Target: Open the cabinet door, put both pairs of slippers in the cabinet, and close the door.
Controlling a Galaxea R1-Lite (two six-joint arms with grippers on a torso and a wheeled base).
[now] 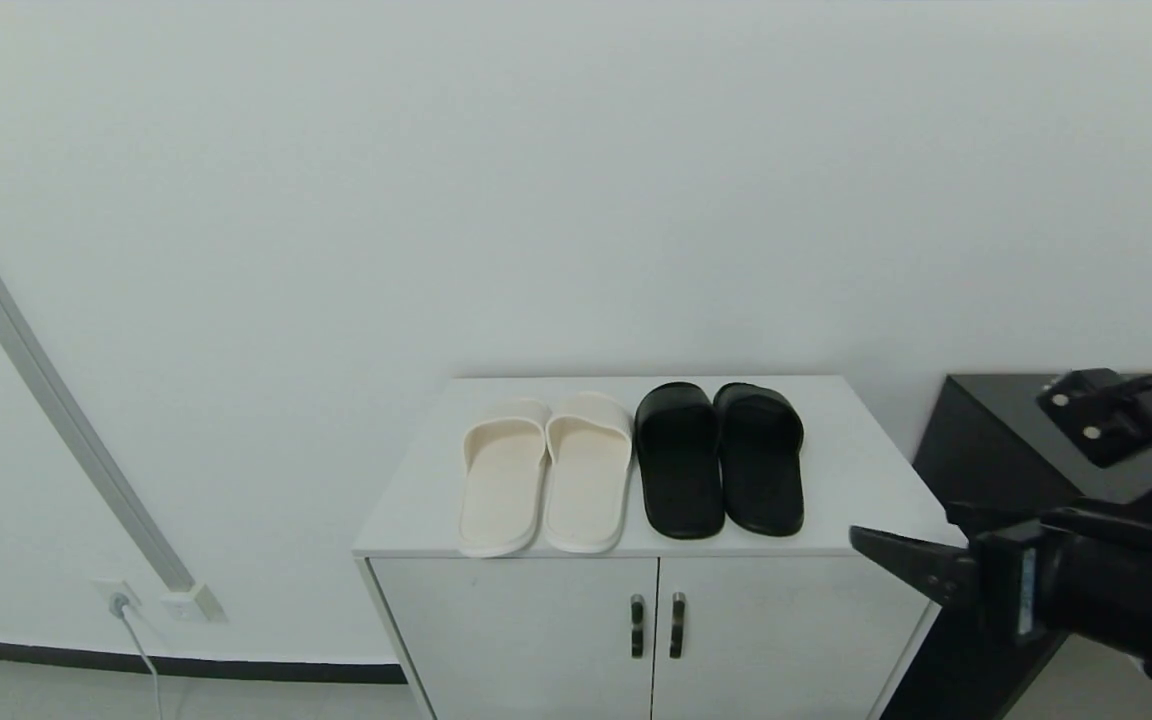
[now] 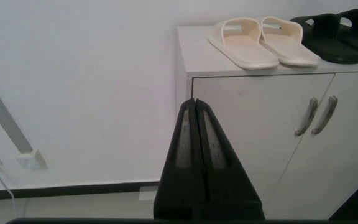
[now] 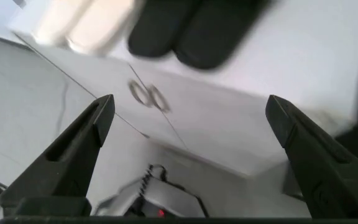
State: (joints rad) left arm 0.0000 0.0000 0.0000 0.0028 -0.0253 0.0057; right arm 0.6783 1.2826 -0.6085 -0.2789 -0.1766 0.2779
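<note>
Ahead of the wide right gripper [image 3: 190, 102], white slippers [image 1: 546, 470] and black slippers [image 1: 721, 460] top the unopened cabinet [image 1: 516, 630]; left gripper [image 2: 195, 106] pinched empty; every step remains.

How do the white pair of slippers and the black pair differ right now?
Colour: the white pair is cream-white, the black pair black. Place: the white pair lies toward the robot's left on the cabinet top, the black pair toward its right. Depth: the white pair's heels reach the front edge; the black pair's heels stop just short. Shared: both lie flat, toes toward the wall, above the closed doors.
</note>
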